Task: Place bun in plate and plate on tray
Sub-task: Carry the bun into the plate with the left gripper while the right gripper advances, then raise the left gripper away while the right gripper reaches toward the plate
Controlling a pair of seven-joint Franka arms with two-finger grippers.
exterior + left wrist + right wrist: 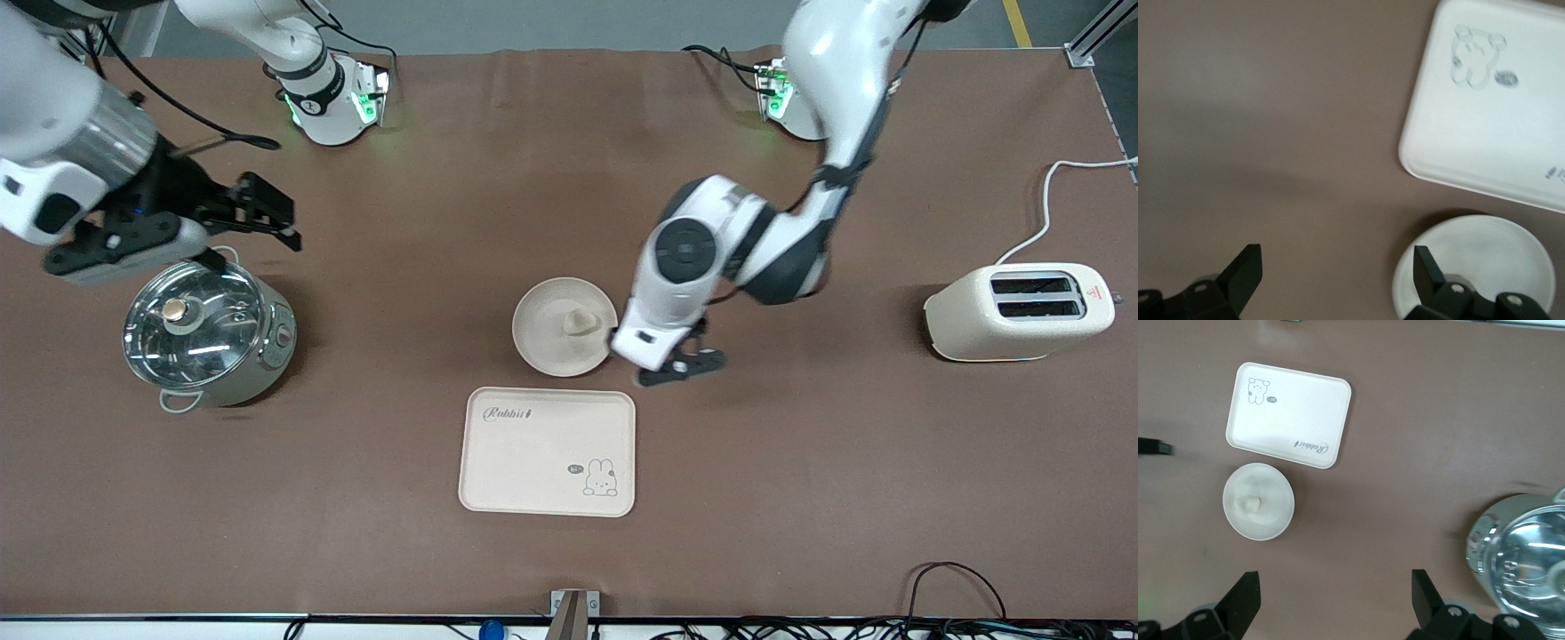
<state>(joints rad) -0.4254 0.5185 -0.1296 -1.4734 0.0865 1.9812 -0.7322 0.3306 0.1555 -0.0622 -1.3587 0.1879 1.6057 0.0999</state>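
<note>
The round plate (542, 342) sits mid-table with the small pale bun (582, 322) lying in it. The Rabbit tray (548, 451) lies just nearer the front camera, empty. My left gripper (683, 365) is open and empty, well above the table beside the plate's rim toward the left arm's end. In the left wrist view, one of its fingers (1428, 270) overlaps the plate (1491, 260), with the tray (1491, 127) close by; the bun is hidden there. My right gripper (255, 233) is open and empty over the pot. The right wrist view shows the plate (1271, 520), bun (1248, 503) and tray (1288, 413).
A steel pot with a glass lid (209, 333) stands toward the right arm's end and also shows in the right wrist view (1525, 553). A cream toaster (1018, 311) with a white cord stands toward the left arm's end. Cables lie along the table's front edge.
</note>
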